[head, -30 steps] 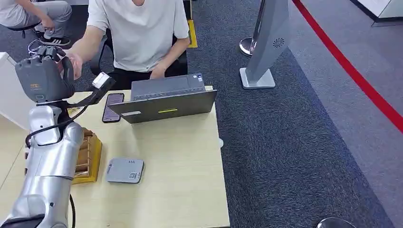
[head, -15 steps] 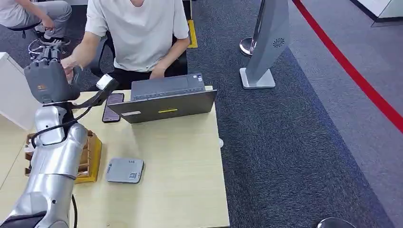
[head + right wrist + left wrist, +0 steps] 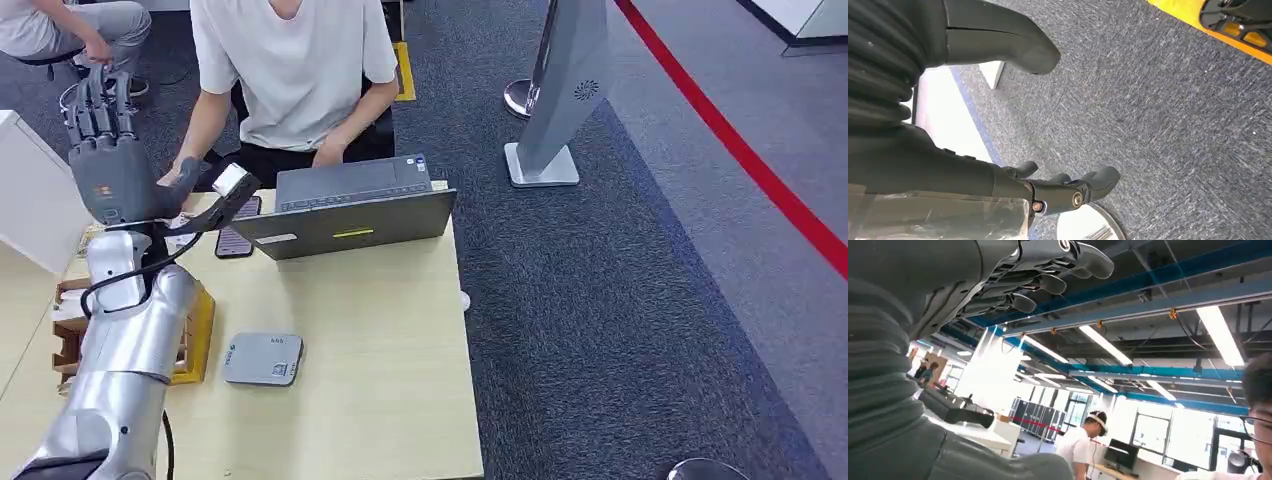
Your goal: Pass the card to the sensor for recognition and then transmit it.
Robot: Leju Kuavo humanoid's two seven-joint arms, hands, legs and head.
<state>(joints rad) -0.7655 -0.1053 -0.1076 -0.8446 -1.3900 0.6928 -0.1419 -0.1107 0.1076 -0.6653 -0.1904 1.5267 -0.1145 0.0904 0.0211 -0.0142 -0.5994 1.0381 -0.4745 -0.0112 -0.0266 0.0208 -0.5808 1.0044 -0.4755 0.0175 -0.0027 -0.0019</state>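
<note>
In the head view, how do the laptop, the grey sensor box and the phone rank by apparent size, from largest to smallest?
1. Laptop, clearly the largest.
2. Grey sensor box.
3. Phone. Part of it is hidden, and it lies farther from the camera than the box, so the order of these two is uncertain.

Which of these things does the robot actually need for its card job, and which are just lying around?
For the job: left hand, grey sensor box, wooden card rack, seated person.
Lying about: laptop, phone, grey floor stand.
</note>
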